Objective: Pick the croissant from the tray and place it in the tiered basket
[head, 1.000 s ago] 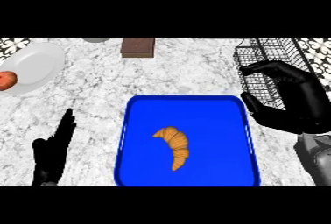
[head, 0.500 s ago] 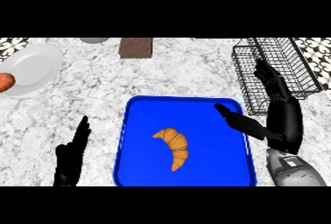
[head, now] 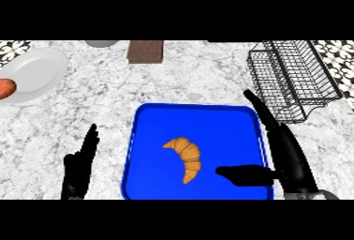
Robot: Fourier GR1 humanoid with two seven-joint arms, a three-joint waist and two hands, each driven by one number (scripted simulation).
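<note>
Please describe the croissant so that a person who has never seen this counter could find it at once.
Look for the large blue tray in the lower middle of the grey marbled counter. Near its centre lies the croissant, the only food on the tray. It is a golden-brown ridged crescent, unlike the white plate and the black wire basket farther off.

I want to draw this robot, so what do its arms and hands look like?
The left robot hand is all black and slim, with long, thin fingers. The right robot hand is black too, with long fingers and a chunky thumb. A bit of pale grey forearm shows just behind the right one. No cables, markings or sleeves can be seen.
</note>
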